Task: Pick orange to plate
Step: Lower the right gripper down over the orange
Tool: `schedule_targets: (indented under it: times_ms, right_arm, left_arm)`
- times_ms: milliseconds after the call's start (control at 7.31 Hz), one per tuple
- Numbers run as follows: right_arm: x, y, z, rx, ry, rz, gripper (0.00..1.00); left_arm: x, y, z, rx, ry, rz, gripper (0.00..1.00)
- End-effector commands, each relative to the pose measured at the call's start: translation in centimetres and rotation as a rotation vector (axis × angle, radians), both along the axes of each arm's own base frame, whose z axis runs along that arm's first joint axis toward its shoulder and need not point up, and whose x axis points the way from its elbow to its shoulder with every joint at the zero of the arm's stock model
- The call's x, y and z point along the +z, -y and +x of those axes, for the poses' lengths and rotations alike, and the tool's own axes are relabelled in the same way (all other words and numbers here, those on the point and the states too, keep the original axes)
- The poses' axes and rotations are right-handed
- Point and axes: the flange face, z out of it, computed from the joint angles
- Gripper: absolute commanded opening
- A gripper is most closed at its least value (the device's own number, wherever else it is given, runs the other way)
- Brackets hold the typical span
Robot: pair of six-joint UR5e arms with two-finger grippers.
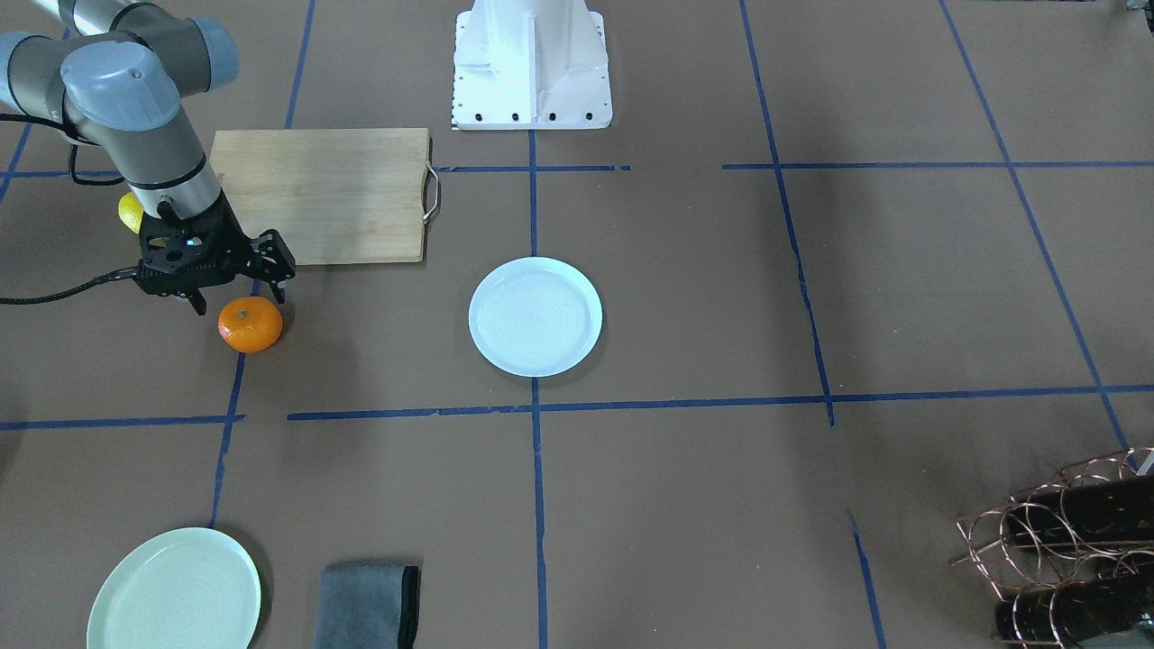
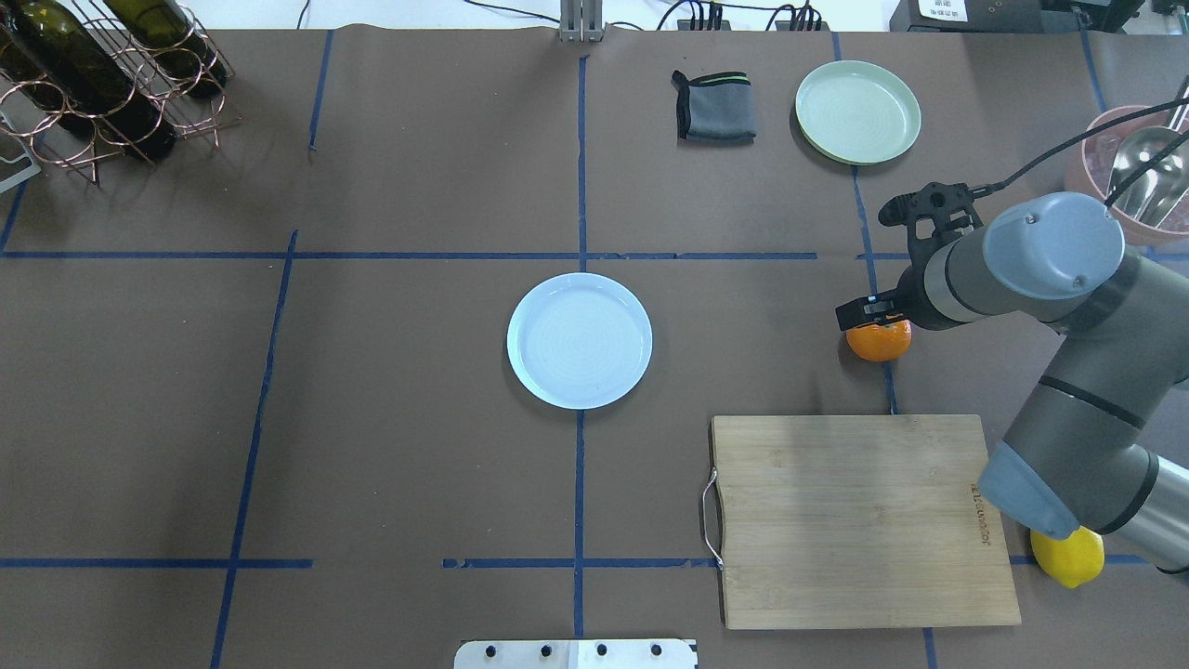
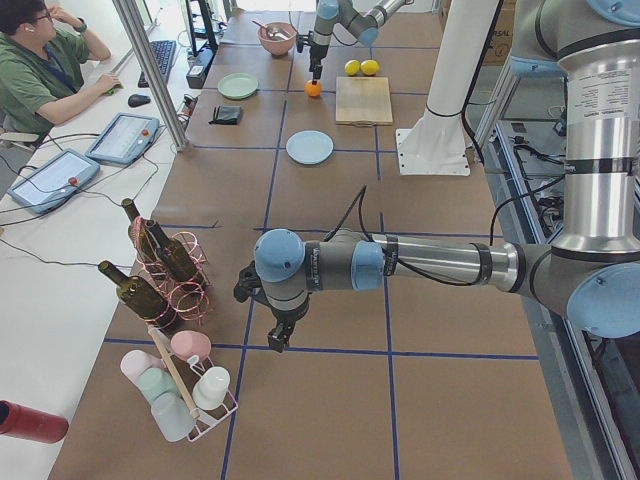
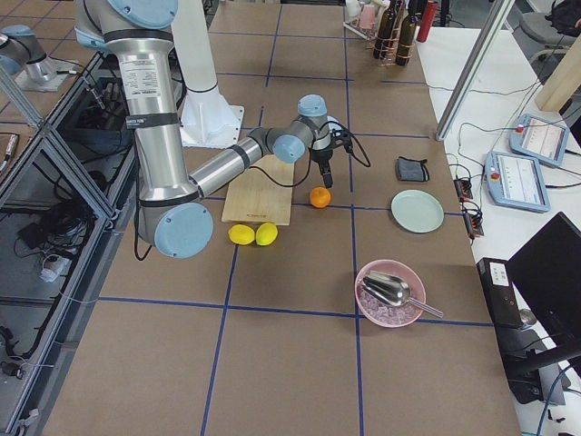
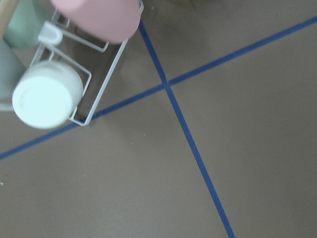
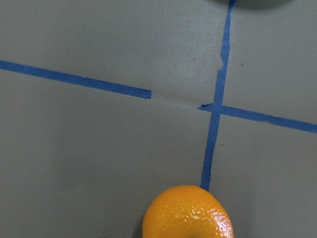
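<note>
The orange point(image 1: 250, 324) lies on the brown table next to a blue tape line, also visible in the overhead view point(image 2: 878, 342) and at the bottom of the right wrist view point(image 6: 188, 213). My right gripper point(image 1: 241, 300) hangs open above and slightly to one side of it, touching nothing. The pale bluish-white plate point(image 1: 535, 315) sits bare at the table's middle point(image 2: 580, 340), well apart from the orange. My left gripper point(image 3: 280, 335) hovers far off near the cup rack; I cannot tell whether it is open or shut.
A wooden cutting board point(image 2: 859, 520) lies beside the orange, with a lemon point(image 2: 1068, 556) under the right arm. A mint-green plate point(image 2: 857, 111), grey cloth point(image 2: 713, 107), pink bowl point(image 2: 1129, 167) and bottle rack point(image 2: 102, 84) stand around the edges.
</note>
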Motion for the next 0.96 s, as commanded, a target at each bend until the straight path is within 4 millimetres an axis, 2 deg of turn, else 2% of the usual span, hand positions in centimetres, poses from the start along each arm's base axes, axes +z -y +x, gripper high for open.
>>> schedule_targets:
  times_ms: [0, 274, 821]
  right_arm:
    - [1.8, -0.1, -1.3, 0.005, -0.044, -0.005, 1.0]
    - [2.1, -0.4, -1.8, 0.0, -0.053, -0.003, 1.0]
    - [4.2, -0.1, -3.2, 0.005, -0.103, -0.01, 1.0]
  left_arm:
    - [0.0, 0.0, 0.0, 0.0, 0.0, 0.0, 1.0]
    - [0.0, -0.1, 0.0, 0.0, 0.0, 0.0, 1.0]
    - [0.0, -0.1, 0.0, 0.001, 0.0, 0.001, 1.0]
